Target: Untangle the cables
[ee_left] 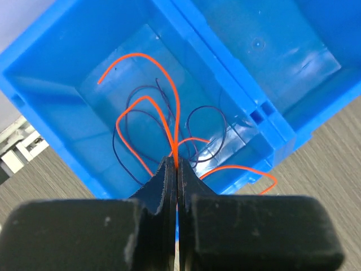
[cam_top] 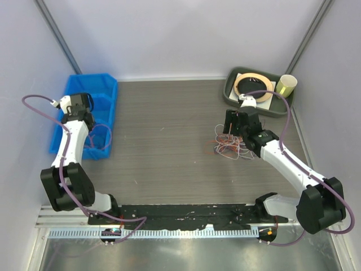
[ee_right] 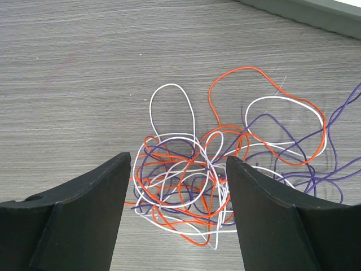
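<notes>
The left end effector [ee_left: 176, 164] hangs over a blue bin [cam_top: 110, 90] at the left edge of the desk [cam_top: 169, 124]. Its jaws are pressed together and pinch one orange cable [ee_left: 176, 107], which rises from the fingertips and arcs across the bin. More loose strands lie inside the bin: thin purple cables [ee_left: 206, 106] and another orange loop [ee_left: 146, 97]. One orange strand [ee_left: 248, 168] trails over the bin's right wall toward the desk.

Right of the middle of the desk lies the tangle [ee_right: 186, 180], a loose knot of orange, white and purple cables with a few wider loops spreading out to its right. The right end effector [ee_right: 177, 158] hovers over it with its jaws spread wide and nothing between them, one finger on each side of the knot. The fingertips do not touch the desk.

In the far right corner sits a green tray [cam_top: 231, 95] holding a roll of tape [cam_top: 254, 84], with a yellow cup [cam_top: 286, 86] just beside it.
</notes>
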Tool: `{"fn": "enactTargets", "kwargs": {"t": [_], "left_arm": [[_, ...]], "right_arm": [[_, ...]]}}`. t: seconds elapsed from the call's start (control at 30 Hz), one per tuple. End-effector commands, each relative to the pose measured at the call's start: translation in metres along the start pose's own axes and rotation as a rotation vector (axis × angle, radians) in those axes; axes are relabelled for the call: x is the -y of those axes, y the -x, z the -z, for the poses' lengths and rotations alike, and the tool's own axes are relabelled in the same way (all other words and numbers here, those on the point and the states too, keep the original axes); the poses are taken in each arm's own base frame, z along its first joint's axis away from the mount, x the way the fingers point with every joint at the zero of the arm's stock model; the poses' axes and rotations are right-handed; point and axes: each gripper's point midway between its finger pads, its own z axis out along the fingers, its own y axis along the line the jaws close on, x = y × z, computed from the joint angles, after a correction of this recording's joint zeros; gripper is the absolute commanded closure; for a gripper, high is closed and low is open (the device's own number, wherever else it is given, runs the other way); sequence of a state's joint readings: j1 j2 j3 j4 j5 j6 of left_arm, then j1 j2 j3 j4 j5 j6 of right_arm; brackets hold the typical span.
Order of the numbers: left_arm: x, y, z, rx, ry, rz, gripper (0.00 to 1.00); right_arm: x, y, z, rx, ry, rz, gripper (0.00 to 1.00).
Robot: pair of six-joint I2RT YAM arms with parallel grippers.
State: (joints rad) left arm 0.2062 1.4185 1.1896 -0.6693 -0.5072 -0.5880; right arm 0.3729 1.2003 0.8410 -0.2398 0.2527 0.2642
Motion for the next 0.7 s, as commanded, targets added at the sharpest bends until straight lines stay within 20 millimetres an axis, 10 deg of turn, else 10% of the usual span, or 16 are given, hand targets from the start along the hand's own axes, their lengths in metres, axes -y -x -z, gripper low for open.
{"fn": "enactTargets", "kwargs": {"t": [0.0, 0.2, 0.3, 0.43, 0.67], "left_arm": [[0.005, 0.005, -0.007, 0.039, -0.028, 0.033, 0.98], [-0.004, 0.002, -0.005, 0.027, 0.009, 0.065, 0.20], [-0.005, 0.015, 0.015, 0.062, -0.021, 0.112, 0.02], [-0.002, 0.033, 0.046, 0.087, -0.104, 0.174, 0.00], [0.063, 0.017, 0.097, 0.009, -0.513, 0.162, 0.00]], "right_arm": [[-0.004, 0.019, 0.001, 0.051, 0.008, -0.013, 0.26], [-0.003, 0.017, -0.001, 0.041, -0.001, -0.012, 0.26], [0.000, 0.018, -0.001, 0.040, -0.020, -0.021, 0.26], [0.012, 0.021, 0.000, 0.039, -0.101, -0.034, 0.26], [0.042, 0.009, -0.008, -0.039, -0.217, -0.146, 0.25]]}}
